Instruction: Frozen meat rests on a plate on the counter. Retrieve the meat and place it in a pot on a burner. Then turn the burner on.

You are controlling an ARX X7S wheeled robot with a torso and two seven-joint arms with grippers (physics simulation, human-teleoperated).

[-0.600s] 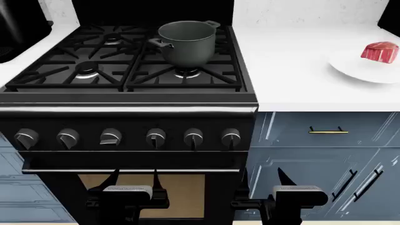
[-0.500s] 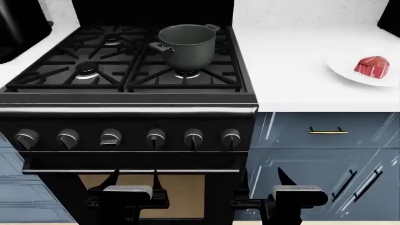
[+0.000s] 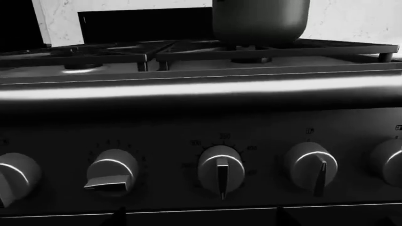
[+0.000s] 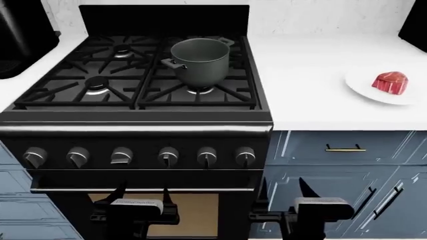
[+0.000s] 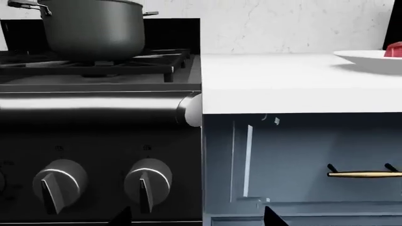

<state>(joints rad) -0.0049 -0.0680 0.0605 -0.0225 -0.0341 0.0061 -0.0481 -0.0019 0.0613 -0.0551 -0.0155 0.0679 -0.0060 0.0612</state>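
Observation:
The dark grey pot (image 4: 199, 60) stands on the stove grate over the front right burner (image 4: 199, 91). The frozen meat (image 4: 389, 82) lies on the white plate (image 4: 363, 82) far right on the counter (image 4: 307, 85). Both grippers hang low, the left in front of the oven door and the right in front of the cabinet beside it, well below the stovetop. My left gripper (image 4: 143, 194) is open and empty, facing the knobs (image 3: 221, 168), with the pot (image 3: 261, 21) above. My right gripper (image 4: 285, 191) is open and empty at the stove's right edge. Its view shows the pot (image 5: 94, 28), the plate (image 5: 370, 57) and a sliver of meat (image 5: 395, 48).
Several knobs (image 4: 167, 156) line the stove front; the third from the left (image 4: 121, 156) is turned differently. Blue-grey cabinets with brass handles (image 4: 345, 148) sit under the counter. A black appliance (image 4: 20, 35) stands at the far left. Other burners (image 4: 97, 85) are bare.
The head view has tilted up, so stove and counter sit lower in the picture and the backsplash shows. The meat appears smaller and lower on the plate. Both grippers keep their place.

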